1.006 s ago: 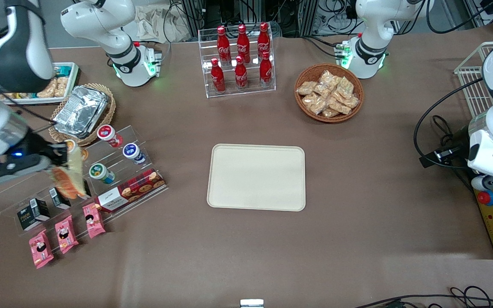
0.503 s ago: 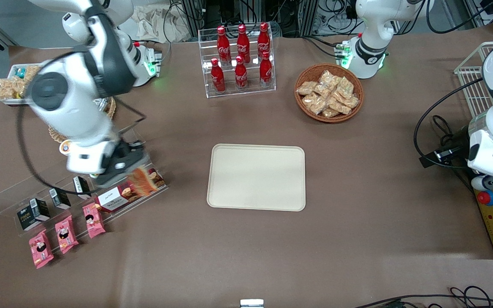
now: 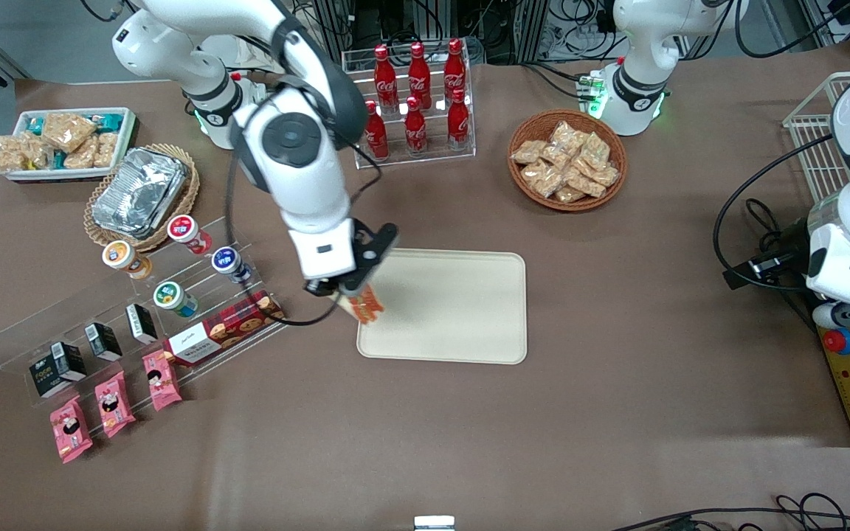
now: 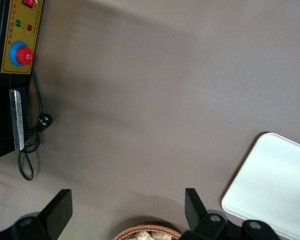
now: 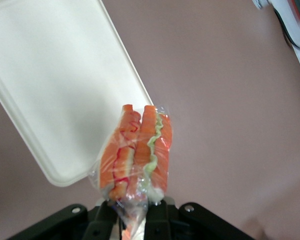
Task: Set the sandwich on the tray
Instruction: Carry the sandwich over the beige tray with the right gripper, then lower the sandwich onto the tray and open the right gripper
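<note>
Hanging above the tray (image 3: pixel 462 310) at its edge toward the working arm's end, gripper (image 3: pixel 347 291) clamped on the wrapped sandwich (image 5: pixel 137 152), filling edge outward.

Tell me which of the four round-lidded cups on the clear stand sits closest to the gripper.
The blue-lidded cup. The gripper, shut on the sandwich at the tray edge, is farther from the red, green and orange ones.

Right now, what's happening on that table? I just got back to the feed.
The right arm's gripper is shut on the wrapped sandwich and holds it in the air over the edge of the cream tray that lies toward the working arm's end of the table. The tray has nothing on it and the sandwich has not been set down. The cola bottle rack and the wicker basket of snack packets stand untouched.
</note>
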You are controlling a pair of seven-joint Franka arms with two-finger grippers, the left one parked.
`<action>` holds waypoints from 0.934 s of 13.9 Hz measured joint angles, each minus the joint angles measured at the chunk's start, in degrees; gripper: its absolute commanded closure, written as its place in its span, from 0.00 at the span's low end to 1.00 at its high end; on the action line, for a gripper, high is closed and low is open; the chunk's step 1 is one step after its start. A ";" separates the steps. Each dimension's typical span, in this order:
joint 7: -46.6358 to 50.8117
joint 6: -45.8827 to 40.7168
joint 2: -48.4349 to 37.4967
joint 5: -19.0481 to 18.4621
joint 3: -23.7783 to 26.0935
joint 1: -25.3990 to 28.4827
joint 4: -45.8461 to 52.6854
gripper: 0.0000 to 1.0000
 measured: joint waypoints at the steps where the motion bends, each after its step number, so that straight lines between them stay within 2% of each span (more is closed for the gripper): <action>1: -0.87 2.42 1.90 0.91 0.01 0.79 0.12 0.92; 5: -11.94 12.35 9.66 8.30 0.01 2.35 0.91 0.92; 7: -17.26 14.13 12.81 11.61 0.58 2.26 2.34 0.92; 13: -20.11 19.44 19.08 12.51 6.30 2.10 6.24 0.92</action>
